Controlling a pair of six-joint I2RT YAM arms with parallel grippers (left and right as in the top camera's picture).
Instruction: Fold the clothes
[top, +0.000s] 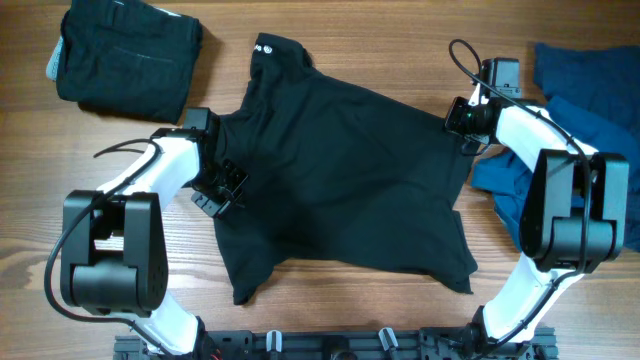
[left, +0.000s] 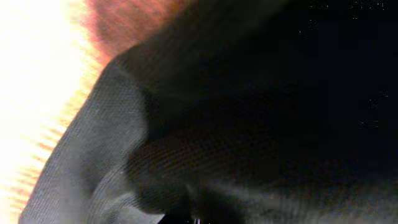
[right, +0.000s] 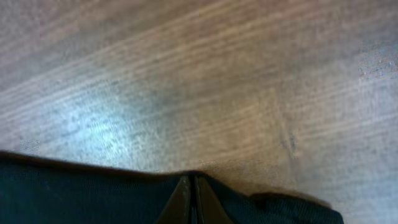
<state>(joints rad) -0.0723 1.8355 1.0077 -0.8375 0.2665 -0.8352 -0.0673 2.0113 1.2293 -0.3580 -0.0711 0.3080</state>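
Shirt flat on wooden table

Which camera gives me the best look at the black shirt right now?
Overhead: the whole black shirt lies spread there, collar to hem. Left wrist shows only its dark fabric up close; right wrist just a strip of its edge.

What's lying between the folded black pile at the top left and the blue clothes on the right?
The black shirt, spread open and a little rumpled, fills the stretch between the folded black pile and the blue clothes. The overhead view shows it.
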